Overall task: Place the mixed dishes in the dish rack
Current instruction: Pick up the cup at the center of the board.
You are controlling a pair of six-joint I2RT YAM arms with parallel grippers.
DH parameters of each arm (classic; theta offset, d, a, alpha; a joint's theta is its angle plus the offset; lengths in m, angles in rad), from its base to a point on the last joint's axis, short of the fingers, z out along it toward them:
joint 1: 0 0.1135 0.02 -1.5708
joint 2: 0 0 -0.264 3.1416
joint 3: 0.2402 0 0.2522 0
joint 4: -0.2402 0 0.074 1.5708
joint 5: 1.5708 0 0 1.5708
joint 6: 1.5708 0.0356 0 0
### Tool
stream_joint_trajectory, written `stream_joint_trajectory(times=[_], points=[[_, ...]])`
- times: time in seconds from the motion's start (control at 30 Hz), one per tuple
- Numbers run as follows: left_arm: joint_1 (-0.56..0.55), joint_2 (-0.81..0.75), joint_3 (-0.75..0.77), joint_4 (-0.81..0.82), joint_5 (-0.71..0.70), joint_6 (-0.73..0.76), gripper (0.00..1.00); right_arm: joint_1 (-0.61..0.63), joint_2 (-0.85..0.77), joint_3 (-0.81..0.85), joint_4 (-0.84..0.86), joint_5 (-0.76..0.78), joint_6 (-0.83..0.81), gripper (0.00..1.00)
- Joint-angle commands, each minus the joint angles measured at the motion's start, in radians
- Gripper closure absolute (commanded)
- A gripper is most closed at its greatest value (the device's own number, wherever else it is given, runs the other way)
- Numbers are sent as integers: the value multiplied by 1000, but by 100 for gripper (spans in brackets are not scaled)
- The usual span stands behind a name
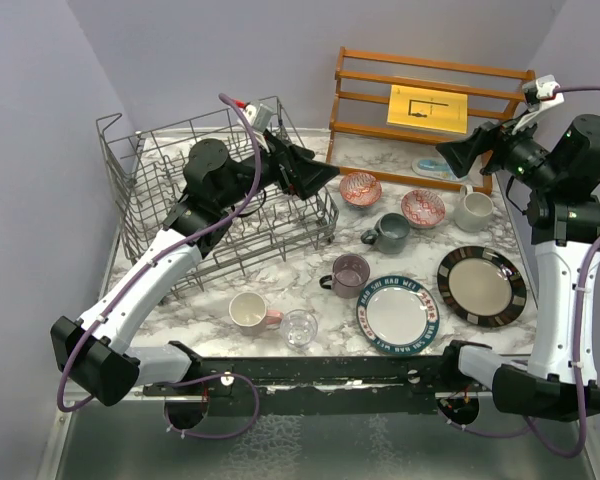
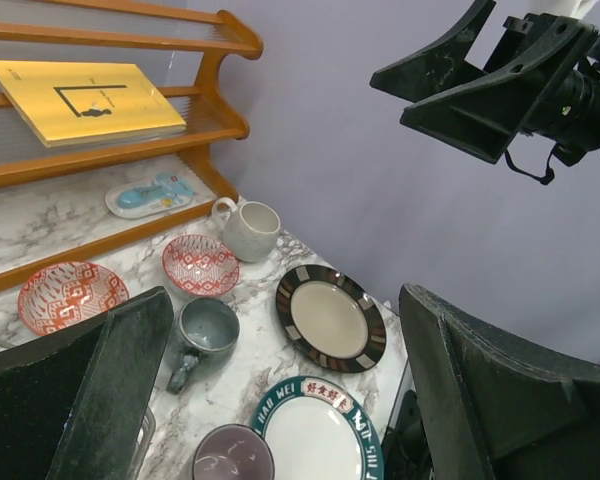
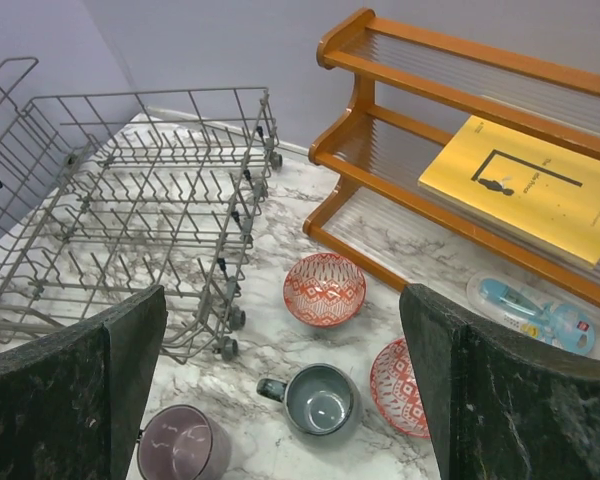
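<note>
The grey wire dish rack [image 1: 130, 170] stands at the back left with no dishes in it. On the marble lie a pink mug [image 1: 250, 312], a clear glass [image 1: 300, 328], a mauve mug [image 1: 350, 273], a grey mug [image 1: 390, 232], a white mug [image 1: 473, 210], two red-patterned bowls [image 1: 360, 188] [image 1: 422, 207], a blue-rimmed lettered plate [image 1: 397, 313] and a dark-rimmed beige plate [image 1: 481, 285]. My left gripper [image 1: 325, 175] is open and empty, raised over the rack's right edge. My right gripper [image 1: 455, 155] is open and empty, held high above the back right.
An orange-brown wooden shelf [image 1: 430, 75] with a yellow card [image 1: 427, 108] stands at the back right. A flat light-blue-and-white item [image 1: 435, 168] lies at its foot. Walls close in on three sides.
</note>
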Motion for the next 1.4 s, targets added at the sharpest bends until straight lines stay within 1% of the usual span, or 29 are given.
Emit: stream_joint_trajectory(times=[0.0,0.27,0.33,0.4,0.5,0.57,0.7,0.8,0.87,0.93,1.1,1.23,1.37], points=[[-7,-13,5,65,7,-22,1,-6,-22,2,34,-44,2,0],[-13,-8,-12,75,41,-21,1,-6,-24,-4,36,-114,-8,0],[-29,-6,-20,76,41,-13,1,-6,-26,-10,30,-150,-39,0],[-53,-4,-26,75,40,11,1,-6,-28,-28,23,-226,-88,0],[-104,-14,-45,61,19,70,1,-6,-38,-68,11,-402,-185,0],[-136,-35,-85,84,7,95,1,-6,-46,-100,-1,-500,-244,0],[-180,-80,-202,162,-44,83,1,-6,-63,-184,-24,-533,-261,0],[-194,-104,-297,242,-68,29,1,-6,-71,-286,17,-582,-220,0],[-200,-119,-350,279,-87,-2,1,-6,-67,-320,-15,-608,-290,0],[-207,-130,-396,313,-111,-29,1,-6,-75,-354,-32,-590,-362,0],[-224,-127,-425,280,-170,-46,2,-6,-83,-436,-72,-515,-522,0],[-267,-100,-385,193,-228,-5,4,-6,-79,-488,-100,-531,-650,0],[-317,-88,-344,30,-312,131,4,-5,-61,-513,-225,-647,-906,0]])
